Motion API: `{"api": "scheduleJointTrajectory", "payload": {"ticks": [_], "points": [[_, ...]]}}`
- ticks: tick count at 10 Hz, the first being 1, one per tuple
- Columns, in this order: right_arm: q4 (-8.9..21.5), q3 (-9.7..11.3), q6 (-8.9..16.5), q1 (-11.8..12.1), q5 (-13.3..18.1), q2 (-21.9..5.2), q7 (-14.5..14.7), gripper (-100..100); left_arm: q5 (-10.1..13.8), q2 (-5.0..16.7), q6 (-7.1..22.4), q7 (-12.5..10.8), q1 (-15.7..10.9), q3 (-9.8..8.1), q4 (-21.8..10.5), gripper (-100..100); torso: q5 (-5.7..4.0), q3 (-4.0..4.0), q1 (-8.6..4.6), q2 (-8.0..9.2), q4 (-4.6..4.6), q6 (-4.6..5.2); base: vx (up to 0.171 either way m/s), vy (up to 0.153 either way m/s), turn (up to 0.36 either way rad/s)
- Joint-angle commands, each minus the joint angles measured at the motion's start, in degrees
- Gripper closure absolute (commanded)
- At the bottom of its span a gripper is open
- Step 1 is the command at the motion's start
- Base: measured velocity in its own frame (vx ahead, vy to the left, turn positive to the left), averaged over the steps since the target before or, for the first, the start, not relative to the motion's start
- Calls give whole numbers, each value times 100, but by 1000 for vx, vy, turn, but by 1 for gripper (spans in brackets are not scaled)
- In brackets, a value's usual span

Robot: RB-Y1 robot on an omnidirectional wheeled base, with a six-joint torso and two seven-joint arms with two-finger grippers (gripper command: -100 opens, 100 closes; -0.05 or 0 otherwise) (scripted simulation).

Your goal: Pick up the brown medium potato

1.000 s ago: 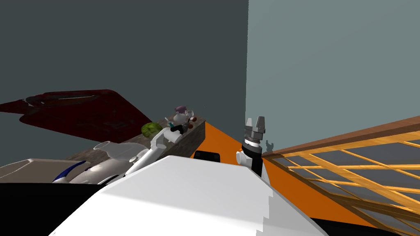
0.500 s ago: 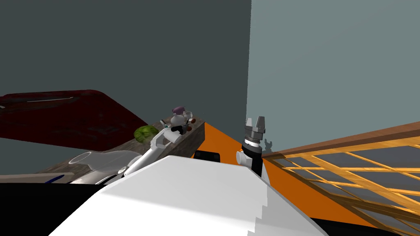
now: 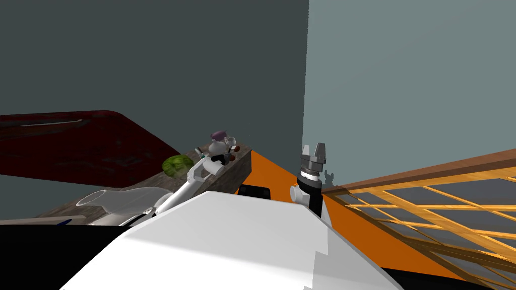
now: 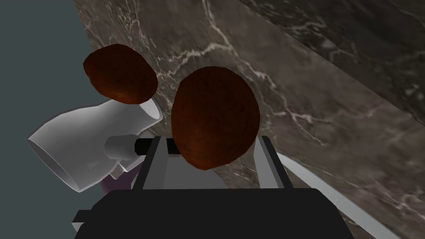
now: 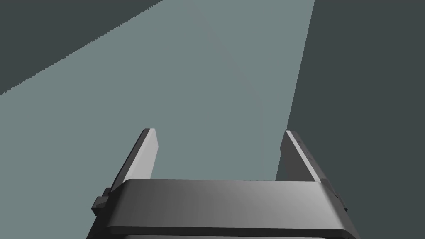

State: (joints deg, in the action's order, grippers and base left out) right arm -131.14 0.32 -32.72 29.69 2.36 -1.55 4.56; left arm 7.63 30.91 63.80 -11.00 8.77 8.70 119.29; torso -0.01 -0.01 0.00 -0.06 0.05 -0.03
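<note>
Head view has swung slightly as left tool clasps brown potato.

Your head camera has swung a little. Measured against the left claw, the melon, the white vessel and the dark red slab now sit further left.

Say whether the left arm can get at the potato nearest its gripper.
Likely yes: the potato sits between the fingers of the left gripper, and they seem to press its sides. The other potato and white jug lie aside, not in the way.
</note>
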Motion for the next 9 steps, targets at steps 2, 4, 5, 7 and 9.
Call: {"api": "scheduleJointTrajectory", "payload": {"ticks": [2,4,5,7,9], "points": [[0,0,0,0,0,0,0,0,-1,0,-6,1,-9,-3,7,100,2,-2,0,1,-5,-4,0,0,0],[0,0,0,0,0,0,0,0,-1,0,-6,1,-9,-3,6,100,2,0,2,3,-4,-5,0,0,0],[0,0,0,0,0,0,0,0,-1,0,-6,1,-9,-3,6,0,2,0,2,4,-4,-5,0,0,0],[0,0,0,0,0,0,0,0,22,62,200,-54,52,11,292,100,1,4,0,10,-2,-7,-14,-1,34],[0,0,0,0,0,0,0,0,2,43,151,-45,57,15,244,0,2,4,1,11,-2,-6,-4,0,4]]}}
